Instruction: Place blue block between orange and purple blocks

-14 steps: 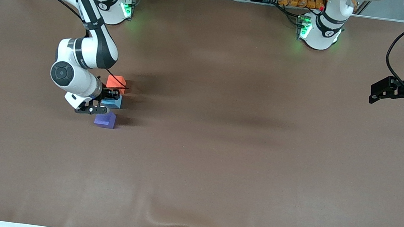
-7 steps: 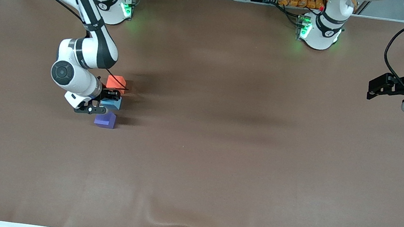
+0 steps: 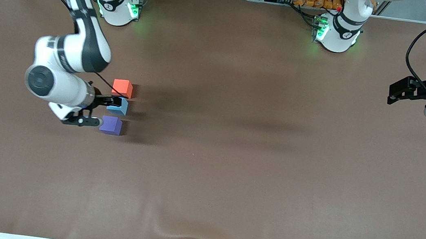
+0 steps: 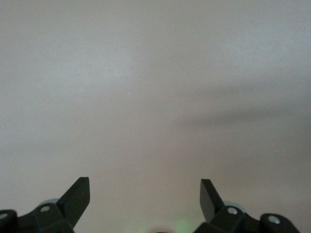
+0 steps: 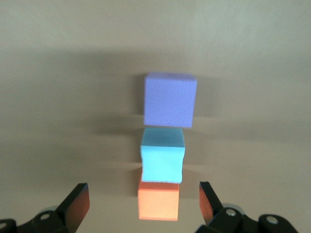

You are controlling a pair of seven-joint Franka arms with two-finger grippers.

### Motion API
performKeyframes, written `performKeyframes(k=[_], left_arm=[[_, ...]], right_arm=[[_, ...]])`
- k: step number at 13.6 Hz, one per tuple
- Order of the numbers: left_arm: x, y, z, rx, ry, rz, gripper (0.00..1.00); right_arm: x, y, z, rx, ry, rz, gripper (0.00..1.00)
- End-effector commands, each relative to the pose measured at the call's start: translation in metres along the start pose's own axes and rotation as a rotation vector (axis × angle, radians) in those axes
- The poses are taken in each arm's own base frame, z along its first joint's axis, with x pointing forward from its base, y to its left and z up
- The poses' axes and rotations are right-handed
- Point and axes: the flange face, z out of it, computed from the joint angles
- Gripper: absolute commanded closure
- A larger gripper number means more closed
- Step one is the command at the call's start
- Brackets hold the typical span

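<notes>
Blue block (image 3: 118, 106): sat on the counter (image 3: 231, 171) btw the orange block (image 3: 122, 88) and the purple block (image 3: 111, 125), farther from the front cam than the purple, nearer than the orange. Right wrist view showed it (image 5: 162, 160) in line w/ the other two, close to each; whether faces touched, couldn't tell.

Why placed so: the three cubes made one short row, blue in the middle, which is what the task asked. Judged: placement looked done, only the retreat left.

Orange block (image 5: 158, 204): end of the row farthest from the front cam, flat on the counter.

Purple block (image 5: 170, 99): end of the row nearest the front cam, flat, upright.

Right gripper (image 3: 95, 110): up above the counter just beside the row, toward the right arm's end of the table. Fingers (image 5: 77, 201) spread wide, holding nothing; blue block was free of them. Wrist cam looked down on all three cubes.

Right arm pose: reached out from its base, elbow bent, forearm over the counter w/ the wrist turned toward the cubes. Judged: a release-and-clear pose, not a grasp.

Left gripper (image 3: 395, 92): over the counter's edge at the left arm's end, well apart from the cubes. Fingers (image 4: 77, 196) spread, empty; its wrist cam saw only bare counter. Arm waited.

Risk (judged): cubes sat close, so any sideways brush by the open fingers could knock the row out of line.
</notes>
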Motion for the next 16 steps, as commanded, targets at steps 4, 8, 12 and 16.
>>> performKeyframes(k=[4,8,12,16], left_arm=[[-0.003,-0.008,-0.004,-0.009,-0.002,0.005,0.0],[-0.002,-0.002,-0.003,-0.008,0.001,0.014,0.0],[-0.003,0.001,-0.005,-0.011,0.005,0.009,0.0],[-0.001,0.0,-0.005,-0.011,0.014,0.008,0.0]], right_arm=[[-0.006,0.044,-0.196,0.022,0.091,0.06,0.0],[-0.067,0.072,-0.262,-0.034,0.065,0.1,0.0],[-0.123,0.07,-0.299,-0.032,0.135,0.103,0.0],[-0.145,0.11,-0.288,-0.016,0.153,0.136,0.0]])
